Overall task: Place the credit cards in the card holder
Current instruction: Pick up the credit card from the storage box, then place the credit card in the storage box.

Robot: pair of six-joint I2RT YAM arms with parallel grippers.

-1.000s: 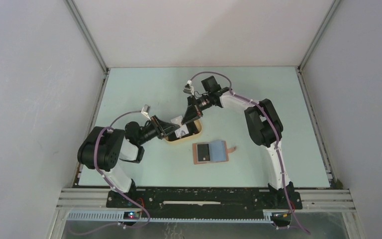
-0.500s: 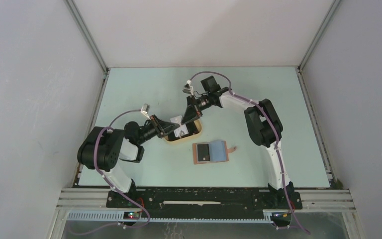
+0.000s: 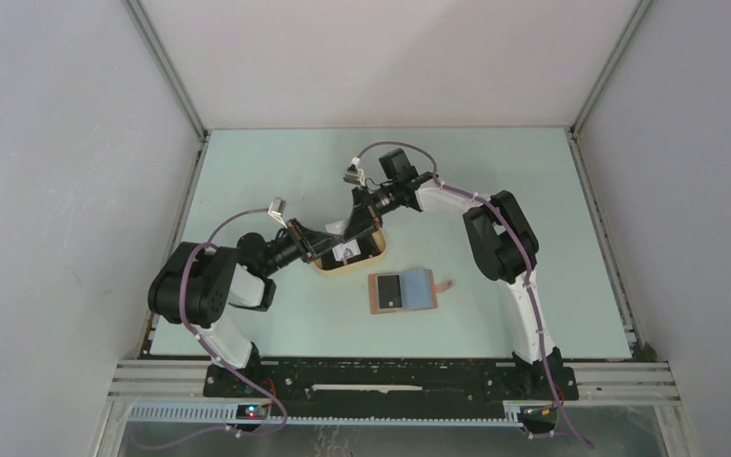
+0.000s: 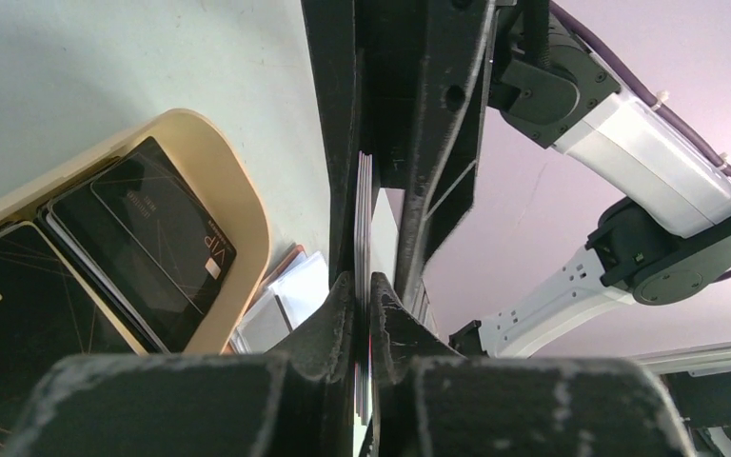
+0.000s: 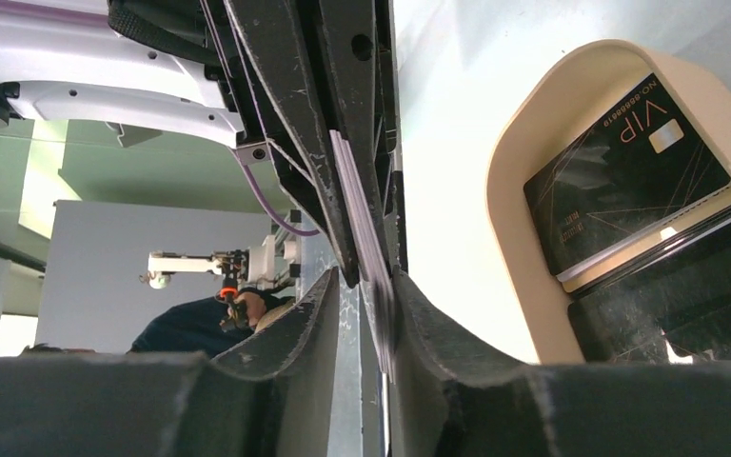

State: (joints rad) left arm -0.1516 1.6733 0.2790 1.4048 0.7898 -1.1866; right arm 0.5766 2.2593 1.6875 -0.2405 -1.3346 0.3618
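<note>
Credit cards (image 4: 143,238): at least 2 black ones lie flat in the tan tray (image 4: 244,205), overlapping, with pale edges of others under them; the exact count is hard to read. 1 dark card (image 3: 390,291) sits in the left pocket of the card holder (image 3: 403,290), which lies open on the table (image 3: 276,171) at about 4 o'clock from the tray, just apart from it. Several others, held as a thin stack, lie roughly flat above the tray between both arms. The left gripper (image 4: 364,286), reaching in from 9 o'clock, is clenched on their near edge. The right gripper (image 5: 366,314), coming from 1 o'clock, has its jaws parted around the same cards, with a gap on 1 side, so it seems released or nearly so, though the wrist view is tight. Judgement: early to middle of the task, with 1 card stowed, several in a handover and not yet at the holder, and the tray cards untouched. Left to do: carry the held cards toward 4 o'clock, slot them in, then clear the tray.
</note>
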